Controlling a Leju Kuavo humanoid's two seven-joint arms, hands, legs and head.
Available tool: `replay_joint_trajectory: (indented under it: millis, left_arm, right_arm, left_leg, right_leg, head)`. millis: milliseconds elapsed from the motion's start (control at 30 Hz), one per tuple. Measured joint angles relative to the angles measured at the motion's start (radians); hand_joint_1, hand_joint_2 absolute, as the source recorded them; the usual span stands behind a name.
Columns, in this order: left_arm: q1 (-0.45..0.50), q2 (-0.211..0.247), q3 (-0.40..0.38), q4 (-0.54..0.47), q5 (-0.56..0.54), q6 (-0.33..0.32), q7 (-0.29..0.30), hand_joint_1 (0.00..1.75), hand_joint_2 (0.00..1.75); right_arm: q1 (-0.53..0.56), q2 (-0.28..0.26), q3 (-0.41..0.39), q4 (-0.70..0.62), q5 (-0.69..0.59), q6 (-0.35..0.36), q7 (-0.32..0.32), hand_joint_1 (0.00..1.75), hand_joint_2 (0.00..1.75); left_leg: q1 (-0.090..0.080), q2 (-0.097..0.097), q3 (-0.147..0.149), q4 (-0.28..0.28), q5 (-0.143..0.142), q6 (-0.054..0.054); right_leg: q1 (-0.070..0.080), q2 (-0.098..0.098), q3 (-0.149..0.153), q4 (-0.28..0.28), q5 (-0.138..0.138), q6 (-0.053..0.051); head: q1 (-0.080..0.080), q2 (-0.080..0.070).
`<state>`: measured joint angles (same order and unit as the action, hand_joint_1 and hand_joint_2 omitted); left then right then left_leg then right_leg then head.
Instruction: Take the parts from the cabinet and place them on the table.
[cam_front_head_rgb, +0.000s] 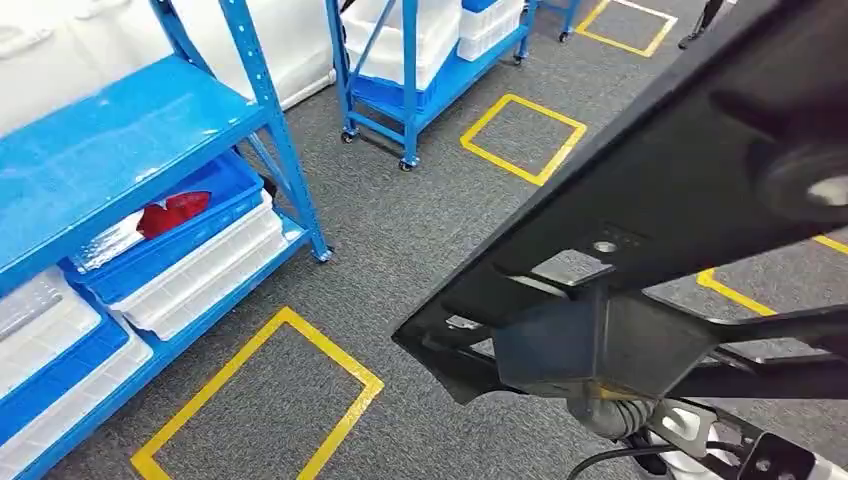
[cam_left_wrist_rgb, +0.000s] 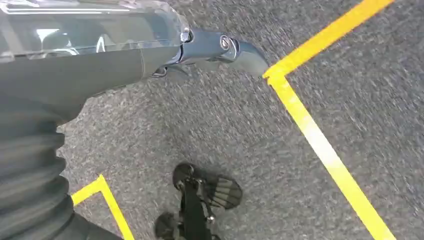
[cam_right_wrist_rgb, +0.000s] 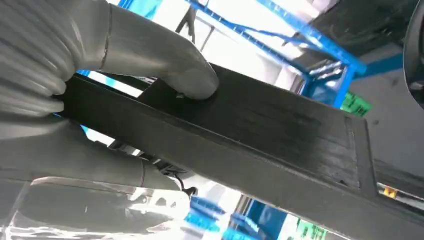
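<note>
A large black flat part (cam_front_head_rgb: 640, 220) is seen nearest the camera in the head view, slanting from the upper right down toward the lower middle, with a ribbed, cut-out underside facing the lens. It is held by the right hand (cam_right_wrist_rgb: 115, 90): in the right wrist view the thick grey thumb (cam_right_wrist_rgb: 190, 80) is pressed on one face of the black slab while the rest of the hand is wrapped beneath it, so the fingers are closed on the part. The part is carried in the air above the grey carpet (cam_front_head_rgb: 430, 230), away from the shelving.

The left hand (cam_left_wrist_rgb: 210, 50) is seen in the left wrist view hanging above the carpet, beside a corner of yellow floor tape (cam_left_wrist_rgb: 300, 110); one dark finger is stretched out straight with nothing in it, but how the other fingers lie cannot be told.

To the left a blue metal shelf rack (cam_front_head_rgb: 130, 130) is stood, with a blue bin (cam_front_head_rgb: 190, 225) holding a red object (cam_front_head_rgb: 172, 212) and white trays (cam_front_head_rgb: 210, 265) stacked under it. Further back a second blue rack on wheels (cam_front_head_rgb: 410, 80) is loaded with white crates. Yellow tape squares (cam_front_head_rgb: 523, 138) are marked on the floor
</note>
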<state>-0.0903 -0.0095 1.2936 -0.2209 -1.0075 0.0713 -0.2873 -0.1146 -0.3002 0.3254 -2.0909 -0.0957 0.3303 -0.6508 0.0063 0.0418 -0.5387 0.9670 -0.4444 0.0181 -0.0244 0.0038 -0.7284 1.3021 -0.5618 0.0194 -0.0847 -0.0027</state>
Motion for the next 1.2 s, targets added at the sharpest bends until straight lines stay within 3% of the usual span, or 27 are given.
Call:
replay_joint_trajectory:
  millis: [67,100,133,167,267,300,333,367,433,467,500,567,600,633,667,767,800,833,867,933,967,1000,1033,1100,1133,1167,1200]
  left_arm:
    - [-0.003,0.0,0.0,0.0,-0.002,-0.005,-0.004,0.0,1.75]
    - [-0.004,0.002,-0.002,0.0,-0.001,-0.009,-0.008,0.0,1.75]
    - [-0.005,0.01,-0.007,0.0,-0.001,-0.011,-0.009,0.0,1.75]
    - [-0.005,0.01,-0.011,0.0,-0.002,-0.018,-0.009,0.0,1.75]
    - [-0.008,0.016,-0.019,0.0,-0.004,-0.047,-0.01,0.0,1.75]
    - [-0.012,0.016,-0.019,0.0,-0.003,-0.053,-0.011,0.0,1.75]
    - [-0.015,0.017,-0.019,0.0,0.002,-0.058,-0.016,0.0,1.75]
    - [-0.013,0.016,-0.019,0.0,0.007,-0.066,-0.023,0.0,1.75]
    - [-0.007,0.014,-0.019,0.0,0.014,-0.068,-0.033,0.0,1.75]
    - [-0.003,0.013,-0.019,0.0,0.014,-0.068,-0.035,0.0,1.75]
    - [-0.001,0.012,-0.019,0.0,0.014,-0.067,-0.035,0.0,1.75]
    - [-0.004,0.008,-0.019,0.0,0.013,-0.068,-0.035,0.0,1.75]
    - [-0.005,0.007,-0.019,0.0,0.011,-0.068,-0.035,0.0,1.75]
    - [-0.005,0.007,-0.019,0.0,0.009,-0.07,-0.036,0.0,1.75]
    - [-0.004,0.004,-0.019,0.0,0.007,-0.074,-0.037,0.0,1.75]
    - [-0.009,0.002,-0.019,0.0,0.003,-0.075,-0.036,0.0,1.75]
    - [-0.012,-0.006,-0.02,0.001,0.002,-0.075,-0.035,0.0,1.75]
    - [-0.015,-0.006,-0.02,0.0,0.001,-0.075,-0.033,0.0,1.75]
    - [-0.013,-0.01,-0.02,0.0,-0.002,-0.075,-0.029,0.0,1.75]
    - [-0.006,-0.013,-0.021,0.0,-0.006,-0.066,-0.013,0.0,1.75]
    - [-0.004,-0.014,-0.021,0.0,-0.009,-0.058,-0.002,0.0,1.75]
    - [-0.002,-0.018,-0.021,0.0,-0.01,-0.056,0.005,0.0,1.75]
    - [-0.002,-0.02,-0.022,0.001,-0.013,-0.053,0.015,0.0,1.75]
    - [-0.002,-0.029,-0.028,0.001,-0.021,-0.046,0.037,0.0,1.75]
    - [-0.002,-0.032,-0.03,0.001,-0.022,-0.043,0.045,0.0,1.75]
    - [-0.002,-0.033,-0.032,0.001,-0.022,-0.04,0.056,0.0,1.75]
    - [-0.002,-0.034,-0.034,0.001,-0.022,-0.038,0.063,0.0,1.75]
  right_arm:
    - [0.002,0.0,0.0,0.0,0.007,-0.011,0.0,1.75,1.75]
    - [0.003,0.0,0.0,0.0,0.011,-0.017,0.0,1.75,1.75]
    - [0.003,0.0,0.0,0.0,0.013,-0.021,0.0,1.75,1.75]
    - [0.003,0.001,0.001,0.003,0.018,-0.028,0.0,1.75,1.75]
    - [-0.002,0.001,0.011,0.035,0.033,-0.039,0.0,1.75,1.75]
    - [-0.005,0.001,0.018,0.046,0.037,-0.039,0.0,1.75,1.75]
    - [-0.013,0.001,0.029,0.06,0.042,-0.04,0.0,1.75,1.75]
    - [-0.033,-0.002,0.047,0.086,0.051,-0.04,0.0,1.75,1.75]
    - [-0.049,-0.003,0.088,0.139,0.064,-0.041,0.0,1.75,1.75]
    - [-0.054,-0.003,0.107,0.161,0.069,-0.042,0.002,1.75,1.75]
    - [-0.063,-0.002,0.125,0.184,0.076,-0.045,0.002,1.75,1.75]
    - [-0.091,-0.003,0.153,0.222,0.082,-0.047,0.004,1.75,1.75]
    - [-0.104,-0.003,0.165,0.236,0.081,-0.049,0.004,1.75,1.75]
    - [-0.117,-0.003,0.174,0.247,0.077,-0.051,0.004,1.75,1.75]
    - [-0.13,-0.003,0.185,0.262,0.074,-0.051,0.004,1.75,1.75]
    - [-0.146,-0.003,0.202,0.287,0.053,-0.054,0.003,1.75,1.75]
    - [-0.151,-0.003,0.204,0.292,0.045,-0.057,0.003,1.75,1.75]
    - [-0.157,-0.003,0.207,0.297,0.036,-0.059,0.003,1.75,1.75]
    - [-0.167,-0.003,0.212,0.301,0.029,-0.062,0.003,1.75,1.75]
    - [-0.17,0.006,0.218,0.306,0.018,-0.071,0.003,1.75,1.75]
    - [-0.168,0.007,0.22,0.309,0.014,-0.075,0.003,1.75,1.75]
    - [-0.166,0.007,0.223,0.311,0.011,-0.076,0.003,1.75,1.75]
    - [-0.165,0.007,0.225,0.312,0.009,-0.076,0.003,1.75,1.75]
    - [-0.163,0.007,0.225,0.31,0.008,-0.078,0.003,1.75,1.75]
    - [-0.162,0.007,0.224,0.308,0.008,-0.08,0.003,1.75,1.75]
    - [-0.161,0.008,0.224,0.304,0.008,-0.082,0.003,1.75,1.75]
    - [-0.157,0.008,0.221,0.298,0.007,-0.083,0.003,1.75,1.75]
  left_leg:
    - [0.005,0.022,0.002,0.006,-0.006,-0.008]
    - [0.006,0.032,0.003,0.012,-0.012,-0.015]
    - [0.003,0.04,0.004,0.017,-0.016,-0.022]
    - [-0.004,0.049,0.003,0.024,-0.023,-0.031]
    - [-0.001,0.084,0.013,0.02,-0.027,-0.047]
    - [0.005,0.074,0.012,0.022,-0.035,-0.056]
    - [0.007,0.03,0.007,0.044,-0.053,-0.061]
    - [0.008,-0.009,-0.024,0.117,-0.099,-0.061]
    - [0.006,-0.032,-0.107,0.291,-0.174,-0.062]
    - [0.006,-0.033,-0.136,0.344,-0.183,-0.061]
    - [0.005,-0.034,-0.142,0.346,-0.168,-0.057]
    - [0.004,-0.041,-0.094,0.221,-0.082,-0.044]
    - [0.003,-0.064,-0.056,0.132,-0.036,-0.036]
    - [0.003,-0.122,-0.027,0.06,-0.014,-0.026]
    - [0.005,-0.124,-0.02,0.034,-0.019,-0.026]
    - [-0.003,-0.099,-0.016,0.035,-0.015,-0.019]
    - [0.008,-0.087,-0.013,0.022,-0.005,-0.012]
    - [0.007,-0.078,-0.009,0.015,-0.001,-0.007]
    - [0.007,-0.064,-0.01,0.013,0.0,-0.001]
    - [0.004,-0.039,-0.01,0.014,-0.002,0.001]
    - [0.004,-0.026,-0.01,0.014,-0.003,0.001]
    - [0.004,-0.013,-0.01,0.015,-0.005,-0.001]
    - [0.004,-0.001,-0.009,0.017,-0.008,-0.002]
    - [0.005,0.02,-0.006,0.024,-0.017,-0.008]
    - [0.004,0.029,-0.003,0.029,-0.022,-0.013]
    - [-0.007,0.036,-0.004,0.034,-0.029,-0.022]
    - [-0.007,0.044,-0.003,0.033,-0.031,-0.026]
  right_leg:
    - [-0.008,-0.017,0.073,-0.138,0.076,0.009]
    - [-0.01,-0.049,0.129,-0.238,0.116,0.011]
    - [-0.001,-0.108,0.147,-0.282,0.097,0.006]
    - [0.001,-0.096,0.145,-0.284,0.105,-0.008]
    - [0.005,-0.054,0.137,-0.28,0.104,-0.025]
    - [0.0,-0.042,0.139,-0.284,0.109,-0.034]
    - [0.0,-0.036,0.138,-0.285,0.111,-0.038]
    - [0.0,-0.023,0.137,-0.285,0.112,-0.045]
    - [0.005,0.005,0.134,-0.284,0.114,-0.05]
    - [0.008,0.019,0.134,-0.284,0.114,-0.051]
    - [0.01,0.034,0.135,-0.283,0.115,-0.051]
    - [0.013,0.062,0.136,-0.28,0.115,-0.051]
    - [0.014,0.073,0.136,-0.28,0.115,-0.051]
    - [0.01,0.081,0.134,-0.28,0.116,-0.049]
    - [0.018,0.096,0.131,-0.274,0.115,-0.044]
    - [0.008,0.124,0.126,-0.285,0.125,-0.021]
    - [0.015,0.116,0.124,-0.283,0.124,-0.017]
    - [0.015,0.056,0.116,-0.268,0.111,-0.015]
    - [0.014,0.017,0.09,-0.215,0.072,-0.012]
    - [0.008,0.004,0.015,-0.056,0.0,-0.005]
    - [0.006,0.003,-0.017,0.008,-0.016,-0.001]
    - [0.003,0.001,-0.025,0.022,-0.006,0.001]
    - [0.001,-0.002,-0.007,-0.016,0.025,0.003]
    - [0.0,-0.026,0.078,-0.18,0.106,0.001]
    - [0.003,-0.066,0.12,-0.26,0.124,-0.002]
    - [0.017,-0.097,0.124,-0.274,0.111,-0.013]
    - [0.014,-0.077,0.12,-0.273,0.113,-0.02]
  head:
    - [0.0,0.0]
    - [0.0,0.0]
    - [0.0,0.0]
    - [0.0,0.0]
    - [0.0,0.0]
    - [0.0,0.0]
    - [0.0,0.0]
    - [0.0,0.0]
    - [0.0,0.0]
    - [0.0,0.0]
    - [0.0,0.0]
    - [0.0,0.0]
    - [0.0,0.0]
    - [0.0,0.0]
    - [0.0,0.0]
    - [0.0,0.0]
    - [0.0,0.0]
    - [0.0,0.0]
    - [0.0,0.0]
    - [0.0,0.0]
    - [0.0,0.0]
    - [0.0,0.0]
    - [0.0,0.0]
    - [0.0,0.0]
    - [0.0,0.0]
    - [0.0,0.0]
    - [0.0,0.0]
